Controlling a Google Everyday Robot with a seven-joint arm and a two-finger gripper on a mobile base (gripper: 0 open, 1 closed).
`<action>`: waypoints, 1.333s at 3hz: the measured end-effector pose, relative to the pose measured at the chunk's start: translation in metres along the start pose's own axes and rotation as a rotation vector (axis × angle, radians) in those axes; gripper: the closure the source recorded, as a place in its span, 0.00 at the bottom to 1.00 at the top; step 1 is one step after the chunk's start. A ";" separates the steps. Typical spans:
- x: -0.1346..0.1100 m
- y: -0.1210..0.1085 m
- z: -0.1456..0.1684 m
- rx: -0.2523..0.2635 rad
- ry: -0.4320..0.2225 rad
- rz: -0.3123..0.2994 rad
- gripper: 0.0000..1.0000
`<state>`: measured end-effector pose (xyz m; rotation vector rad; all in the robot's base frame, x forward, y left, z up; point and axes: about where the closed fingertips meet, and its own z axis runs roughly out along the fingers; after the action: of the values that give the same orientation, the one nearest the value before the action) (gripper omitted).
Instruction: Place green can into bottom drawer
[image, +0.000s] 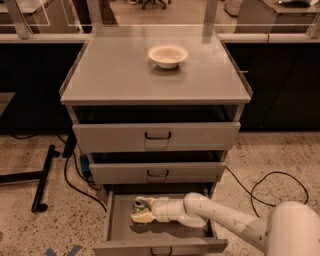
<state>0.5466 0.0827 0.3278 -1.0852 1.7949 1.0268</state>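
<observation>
From where I stand, the arm (227, 221) reaches in low from the right, and the gripper (141, 214) sits inside the open bottom drawer (116, 231), towards its left rear. The jaws look closed on the green can (140, 203), which stands roughly upright between them with its silver top showing, low over the drawer floor. I cannot tell whether its base touches the floor.

I judge the can to be light and stiff but thin-walled. A hard squeeze could dent it, and its smooth side may slip. The best hold is across the middle of the body, where the jaws appear to have it, and not by the rim or the tab.

There is one green can, one white bowl (168, 54) on the worktop (115, 75), and three drawers. The top drawer (200, 136) and middle drawer (120, 172) are only slightly out, and the bottom one is pulled well out.
</observation>
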 end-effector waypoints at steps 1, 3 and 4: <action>0.069 -0.001 0.047 -0.033 -0.001 0.094 1.00; 0.107 0.001 0.077 -0.015 0.006 0.167 0.57; 0.116 -0.008 0.082 0.064 0.015 0.193 0.34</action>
<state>0.5333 0.1212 0.1921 -0.8964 1.9602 1.0685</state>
